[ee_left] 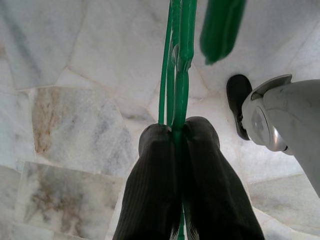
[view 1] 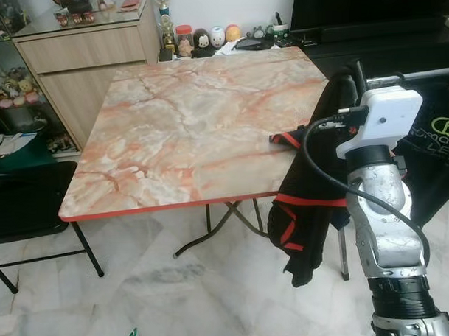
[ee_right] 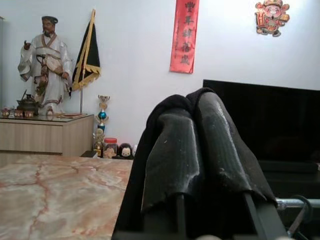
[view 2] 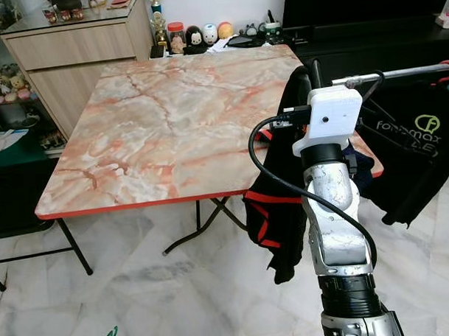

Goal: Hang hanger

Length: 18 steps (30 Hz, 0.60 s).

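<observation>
Glossy marble-patterned table [view 1: 179, 133], green plastic hanger [ee_left: 177, 60], polished stone floor [ee_left: 75, 75].

Green hanger [ee_left: 177, 65], upright above marble floor [ee_left: 75, 100].

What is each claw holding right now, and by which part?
The left claw pinches a green hanger by its thin plastic frame. The right claw is shut on a black garment, gripping its upper edge.
</observation>
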{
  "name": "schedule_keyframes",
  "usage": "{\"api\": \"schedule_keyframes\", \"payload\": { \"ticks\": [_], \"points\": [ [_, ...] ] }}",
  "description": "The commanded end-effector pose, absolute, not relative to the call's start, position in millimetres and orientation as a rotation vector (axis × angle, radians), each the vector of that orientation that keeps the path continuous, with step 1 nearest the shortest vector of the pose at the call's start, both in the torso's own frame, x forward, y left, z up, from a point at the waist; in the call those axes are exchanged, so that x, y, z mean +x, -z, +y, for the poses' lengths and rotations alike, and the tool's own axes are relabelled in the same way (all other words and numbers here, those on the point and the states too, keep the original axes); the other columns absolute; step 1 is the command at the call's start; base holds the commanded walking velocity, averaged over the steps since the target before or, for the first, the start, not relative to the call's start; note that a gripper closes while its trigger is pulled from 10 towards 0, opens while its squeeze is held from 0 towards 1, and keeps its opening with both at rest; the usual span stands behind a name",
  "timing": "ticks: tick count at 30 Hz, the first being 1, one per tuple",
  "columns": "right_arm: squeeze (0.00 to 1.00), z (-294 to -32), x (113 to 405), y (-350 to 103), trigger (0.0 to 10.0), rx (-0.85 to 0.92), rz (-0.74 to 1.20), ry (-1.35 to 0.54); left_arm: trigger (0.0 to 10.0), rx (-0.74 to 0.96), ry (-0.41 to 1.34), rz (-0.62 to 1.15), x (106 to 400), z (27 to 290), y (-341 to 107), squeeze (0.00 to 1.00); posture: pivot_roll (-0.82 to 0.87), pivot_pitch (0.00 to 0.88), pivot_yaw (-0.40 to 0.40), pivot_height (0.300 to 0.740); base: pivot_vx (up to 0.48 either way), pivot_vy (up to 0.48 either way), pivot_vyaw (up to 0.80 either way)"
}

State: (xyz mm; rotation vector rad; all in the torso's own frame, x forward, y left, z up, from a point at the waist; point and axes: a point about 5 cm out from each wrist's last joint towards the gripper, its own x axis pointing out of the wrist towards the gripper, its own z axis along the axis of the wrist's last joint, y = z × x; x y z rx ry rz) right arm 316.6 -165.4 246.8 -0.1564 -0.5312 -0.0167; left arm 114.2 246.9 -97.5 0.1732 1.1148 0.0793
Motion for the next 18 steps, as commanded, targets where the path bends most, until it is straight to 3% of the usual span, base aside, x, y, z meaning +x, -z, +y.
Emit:
{"api": "schedule_keyframes", "payload": {
  "ticks": [1,18],
  "points": [
    [0.0,-160.5,314.3,-263.9,10.0,-0.155,-0.595,0.001,10.0,0.182,-0.07,1.131,110.4,247.1,98.7,0.0,-0.2,0.0,0.055,0.74,0.266,0.0,0.0],
    [0.0,-155.7,315.0,-268.4,10.0,-0.156,-0.61,-0.02,10.0,0.181,-0.073,1.132,109.5,248.3,98.6,0.0,-0.2,0.0,0.054,0.74,0.296,0.0,0.0]
  ]
}}
